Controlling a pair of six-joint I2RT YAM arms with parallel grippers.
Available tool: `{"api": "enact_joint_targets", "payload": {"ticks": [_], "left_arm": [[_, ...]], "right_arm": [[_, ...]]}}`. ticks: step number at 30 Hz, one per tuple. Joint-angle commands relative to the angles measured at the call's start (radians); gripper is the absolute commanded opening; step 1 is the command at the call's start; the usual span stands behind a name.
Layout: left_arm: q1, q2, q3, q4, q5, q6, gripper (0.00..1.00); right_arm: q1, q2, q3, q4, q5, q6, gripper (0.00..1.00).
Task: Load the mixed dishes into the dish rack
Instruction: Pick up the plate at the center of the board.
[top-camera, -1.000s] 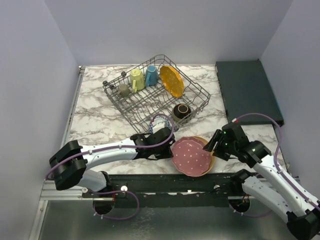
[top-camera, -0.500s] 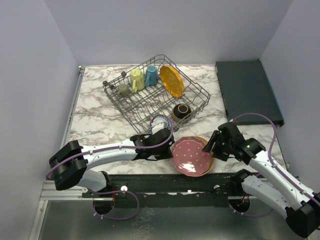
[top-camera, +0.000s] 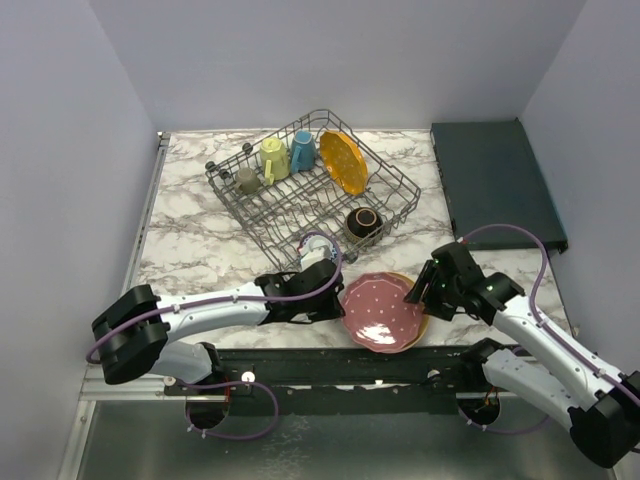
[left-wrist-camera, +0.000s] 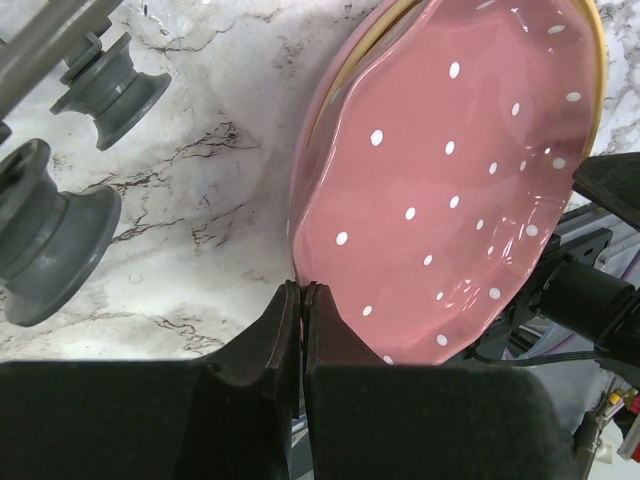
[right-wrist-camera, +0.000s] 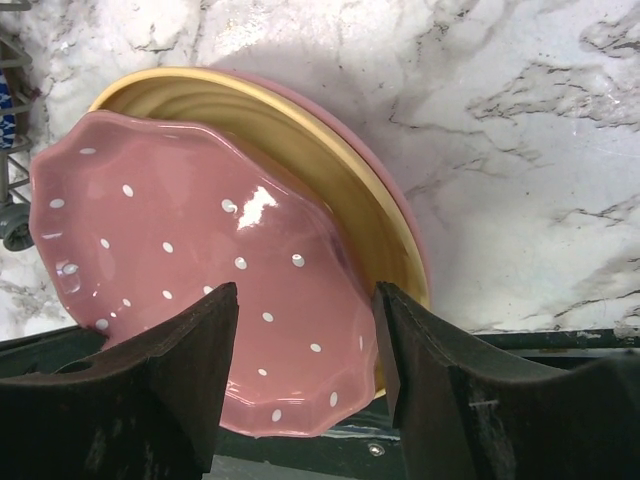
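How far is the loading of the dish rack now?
Done: grey cup, yellow-green mug, blue mug, orange plate and dark brown bowl sit in the dish rack. In hand: the left gripper pinches the rim of the pink dotted plate; the right gripper hovers open beside it. Left: that plate, the yellow plate under it and another pink plate at the bottom.

no readable text, label, brand, number or sign was seen in any of the three views. the white marks on the pink plate (left-wrist-camera: 450, 180) were plain dots, not characters.
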Motion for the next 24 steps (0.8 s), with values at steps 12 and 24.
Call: {"api": "enact_joint_targets", "payload": {"ticks": [12, 24], "left_arm": [[-0.008, -0.023, -0.089, -0.051, 0.005, 0.023, 0.01], [-0.008, 0.000, -0.083, -0.032, 0.020, 0.034, 0.01]], "right_arm": [[0.003, 0.055, -0.072, 0.081, 0.011, 0.025, 0.62], [0.003, 0.069, -0.078, 0.130, -0.015, 0.019, 0.62]]}}
